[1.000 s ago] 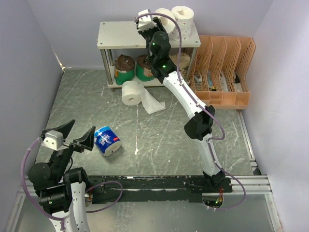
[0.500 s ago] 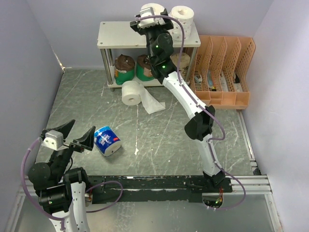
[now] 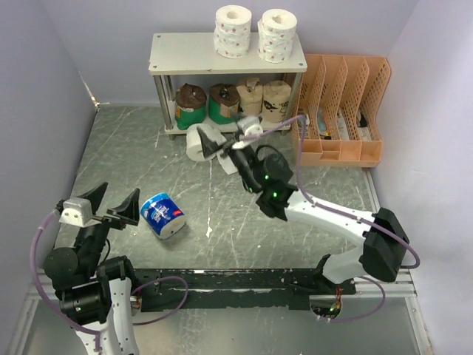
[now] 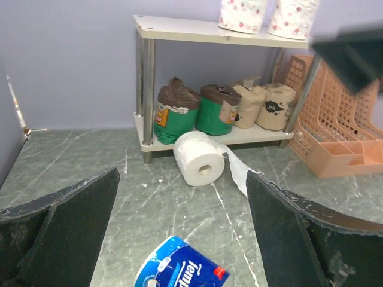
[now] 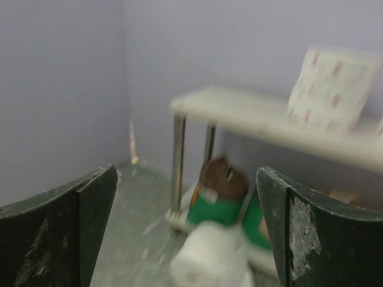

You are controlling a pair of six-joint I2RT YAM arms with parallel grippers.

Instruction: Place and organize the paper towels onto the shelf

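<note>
- Pale-wood shelf (image 3: 185,53) already carries six: two white patterned rolls (image 3: 233,31) upright on the top board, two green-wrapped rolls (image 3: 192,106) and two tan rolls (image 3: 276,98) on the lower board.
- Two remain on the tabletop (image 3: 244,214). The plain white roll (image 3: 198,142) lies on its side just before the shelf, loose sheet trailing. The blue-white wrapped roll (image 3: 164,215) lies well apart from the shelf.
- Right claw (image 5: 185,173): spread, holding nothing, hanging near the plain white roll.
- Left claw (image 3: 112,201): spread, holding nothing, blue-white wrapped roll just beyond it.
- Judgement: roughly three-quarters done. The top board's left stretch is bare and looks able to take both.
</note>
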